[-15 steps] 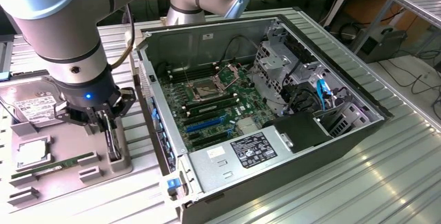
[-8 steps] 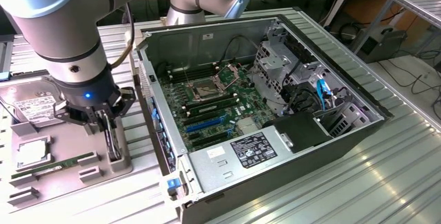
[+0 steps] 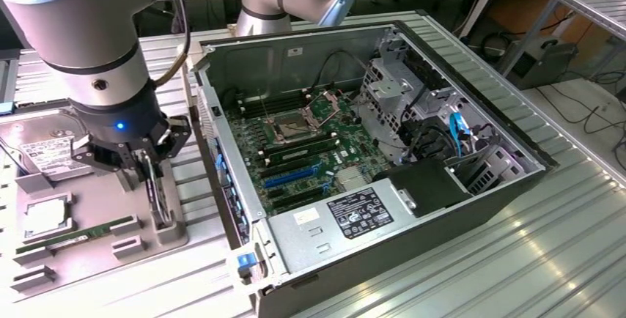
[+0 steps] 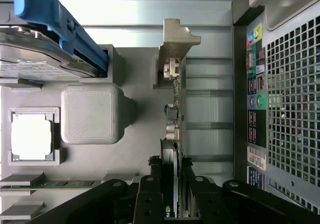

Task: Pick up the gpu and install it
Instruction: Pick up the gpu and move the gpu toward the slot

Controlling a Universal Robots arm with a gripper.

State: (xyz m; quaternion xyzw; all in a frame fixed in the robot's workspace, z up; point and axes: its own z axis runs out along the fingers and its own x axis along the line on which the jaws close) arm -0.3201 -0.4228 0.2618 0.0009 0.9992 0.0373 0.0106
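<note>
Now the thin, flat, dark gpu card (image 4: 172, 115) stands on edge in a slot of the matte grey plastic tray (image 3: 93, 195). The black claw (image 4: 172, 194) pinches one end between narrow fingers, just beside the open steel computer case (image 3: 293, 61).

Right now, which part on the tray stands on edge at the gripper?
The gpu, the thin dark card on edge in the gripper. The hard drive and CPU lie flat.
</note>
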